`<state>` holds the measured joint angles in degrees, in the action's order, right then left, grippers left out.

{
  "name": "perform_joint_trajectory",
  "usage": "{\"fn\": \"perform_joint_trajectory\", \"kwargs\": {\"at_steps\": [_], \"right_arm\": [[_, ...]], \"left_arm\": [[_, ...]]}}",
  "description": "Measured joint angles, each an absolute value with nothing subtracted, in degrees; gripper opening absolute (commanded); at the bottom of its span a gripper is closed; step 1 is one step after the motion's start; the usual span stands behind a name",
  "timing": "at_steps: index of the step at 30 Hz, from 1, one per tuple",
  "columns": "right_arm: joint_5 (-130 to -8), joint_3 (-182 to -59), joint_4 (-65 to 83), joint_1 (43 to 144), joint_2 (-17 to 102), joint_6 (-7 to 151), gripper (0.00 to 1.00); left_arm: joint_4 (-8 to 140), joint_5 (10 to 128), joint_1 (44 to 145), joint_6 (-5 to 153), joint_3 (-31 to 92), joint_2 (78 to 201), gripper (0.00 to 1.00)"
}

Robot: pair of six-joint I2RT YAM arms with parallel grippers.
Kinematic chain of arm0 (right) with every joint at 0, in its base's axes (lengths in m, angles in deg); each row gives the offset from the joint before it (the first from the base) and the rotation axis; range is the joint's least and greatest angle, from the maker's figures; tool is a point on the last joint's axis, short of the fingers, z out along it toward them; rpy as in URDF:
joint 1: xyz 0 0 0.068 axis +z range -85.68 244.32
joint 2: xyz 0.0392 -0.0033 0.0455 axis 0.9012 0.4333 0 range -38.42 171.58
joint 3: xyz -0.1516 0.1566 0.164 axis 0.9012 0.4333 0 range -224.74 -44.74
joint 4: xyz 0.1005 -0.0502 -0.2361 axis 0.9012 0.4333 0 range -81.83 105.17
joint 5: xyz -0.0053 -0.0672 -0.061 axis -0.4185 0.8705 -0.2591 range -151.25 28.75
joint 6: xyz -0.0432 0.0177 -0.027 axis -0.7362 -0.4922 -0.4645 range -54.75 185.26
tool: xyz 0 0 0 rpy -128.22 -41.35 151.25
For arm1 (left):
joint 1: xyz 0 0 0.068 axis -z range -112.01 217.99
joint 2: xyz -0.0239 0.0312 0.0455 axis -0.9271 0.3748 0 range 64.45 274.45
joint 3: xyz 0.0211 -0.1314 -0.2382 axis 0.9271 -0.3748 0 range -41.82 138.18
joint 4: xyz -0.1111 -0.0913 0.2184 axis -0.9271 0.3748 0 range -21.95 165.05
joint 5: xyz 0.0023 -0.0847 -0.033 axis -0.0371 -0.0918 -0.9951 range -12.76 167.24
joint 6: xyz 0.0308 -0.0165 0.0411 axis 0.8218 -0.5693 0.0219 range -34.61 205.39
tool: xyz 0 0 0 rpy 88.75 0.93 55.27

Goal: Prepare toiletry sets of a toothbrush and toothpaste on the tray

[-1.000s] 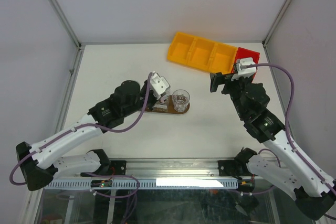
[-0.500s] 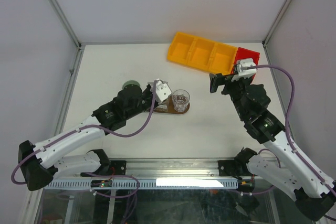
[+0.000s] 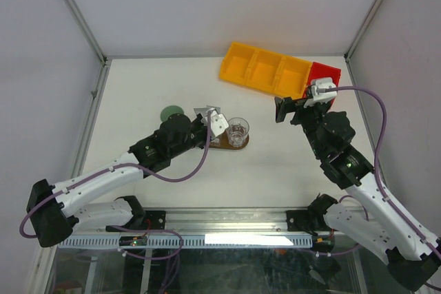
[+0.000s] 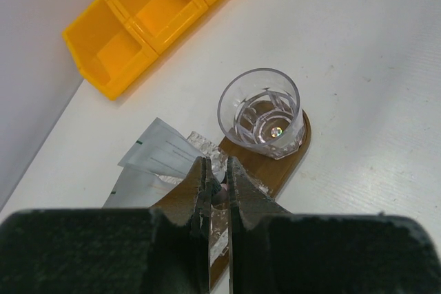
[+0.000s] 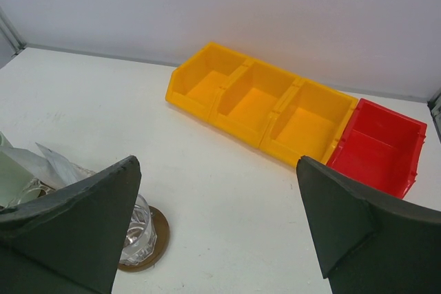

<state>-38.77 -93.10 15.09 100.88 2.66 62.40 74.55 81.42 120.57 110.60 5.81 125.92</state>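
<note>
- Tray (image 3: pixel 231 147), a dark-brown oval board, lay at the middle of the overhead view, its left part hidden under the left arm (image 3: pixel 138 160).
- Left gripper (image 4: pixel 217 163) hung over that tray, its fingers pinched almost together on a slim lilac toothbrush (image 4: pixel 220 196), seen end-on between them.
- White tubes (image 4: pixel 164 154) with flat crimped ends showed just left of those fingers in the wrist view. What they rested in could not be made out.
- A clear glass (image 4: pixel 260 111) stood upright on the tray's right end.
- Right gripper (image 5: pixel 217 162) hovered right of centre in the overhead view, well apart from the tray. Its fingers were spread wide and held nothing.
- A yellow bin (image 5: pixel 234 127) sat at the upper right of the overhead view, with a red bin (image 5: pixel 372 170) touching its right end.
- A mint-green cup (image 3: pixel 171 112) stood left of the tray, beside the left arm.
</note>
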Motion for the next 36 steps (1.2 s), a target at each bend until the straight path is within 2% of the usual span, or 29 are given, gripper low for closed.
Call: {"fn": "perform_joint_trajectory", "kwargs": {"at_steps": [36], "right_arm": [[-40.3, -91.8, 14.4, 100.0, 2.1, 62.9, 1.0]], "left_arm": [[67.9, 83.2, 118.5, 110.5, 2.3, 129.8, 0.03]]}}
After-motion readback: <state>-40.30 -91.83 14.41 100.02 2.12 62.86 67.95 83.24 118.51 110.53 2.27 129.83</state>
